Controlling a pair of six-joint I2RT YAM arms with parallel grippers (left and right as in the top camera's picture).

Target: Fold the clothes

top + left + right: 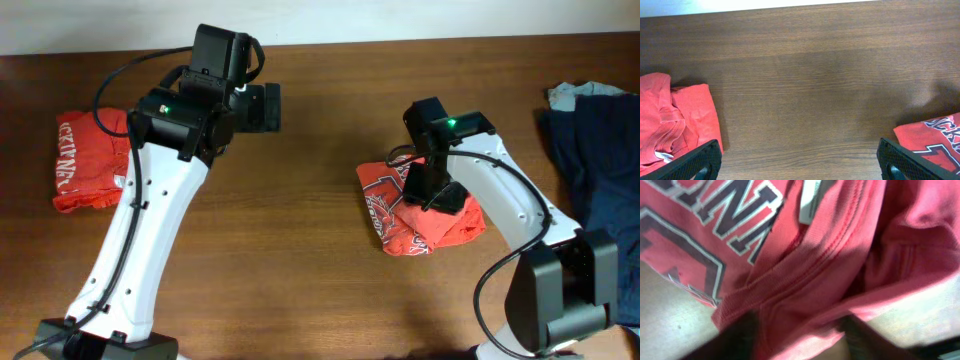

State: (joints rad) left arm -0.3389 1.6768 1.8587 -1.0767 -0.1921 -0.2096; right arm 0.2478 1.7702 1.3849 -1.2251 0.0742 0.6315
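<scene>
A folded red-orange T-shirt [90, 160] lies at the table's left; its edge shows in the left wrist view [675, 120]. A second red-orange T-shirt [415, 220] with white-and-navy lettering lies bunched at centre right, and its corner shows in the left wrist view [935, 135]. My left gripper [268, 106] hovers over bare table between the two shirts, open and empty [800, 165]. My right gripper [440, 192] is down on the second shirt. In the right wrist view its blurred fingers [800, 340] close around a thick fold of that shirt [840, 255], below the white neck tag [810, 200].
A pile of dark navy clothes [600, 170] with a light blue piece [575, 95] lies at the right edge. The wooden table [300, 260] has a far edge at the top of the overhead view.
</scene>
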